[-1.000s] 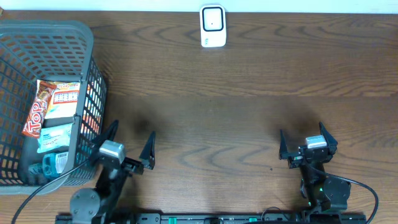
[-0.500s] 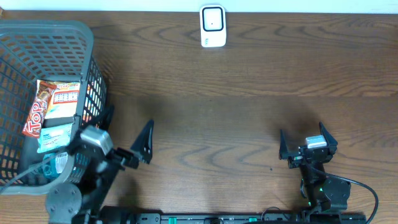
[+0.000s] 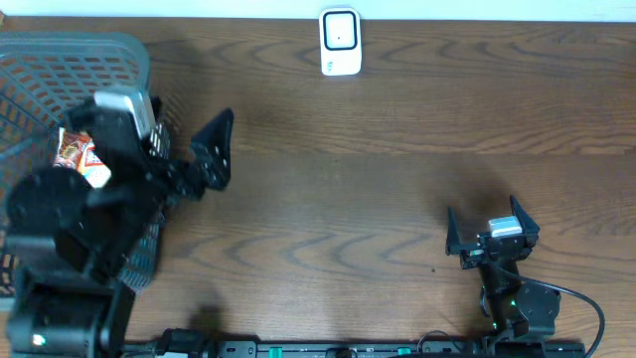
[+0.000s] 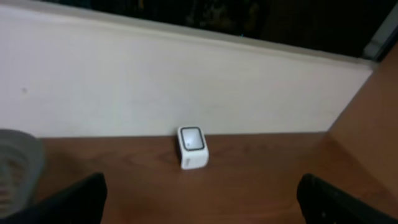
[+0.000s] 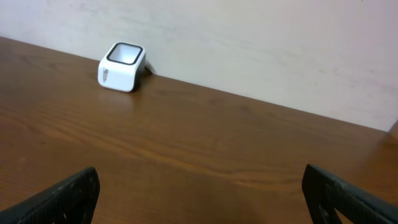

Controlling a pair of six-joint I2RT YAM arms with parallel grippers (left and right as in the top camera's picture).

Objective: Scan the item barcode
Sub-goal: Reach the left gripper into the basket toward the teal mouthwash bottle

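Note:
The white barcode scanner (image 3: 340, 42) stands at the table's far edge; it also shows in the left wrist view (image 4: 191, 148) and the right wrist view (image 5: 122, 66). A red snack packet (image 3: 76, 149), an item, peeks out inside the grey basket (image 3: 60, 45); a white-and-orange packet shows partly beside it, and my left arm hides the other contents. My left gripper (image 3: 186, 151) is raised over the basket's right side, open and empty, pointing towards the scanner (image 4: 202, 208). My right gripper (image 3: 489, 230) rests near the front right, open and empty (image 5: 202, 200).
A pale wall (image 5: 261, 43) runs behind the table's far edge. The brown wooden table (image 3: 397, 179) stretches between the basket and the right arm.
My left arm has lifted from the table's front edge and swung back and up over the basket's right side, covering most of its contents. The right arm has not moved.

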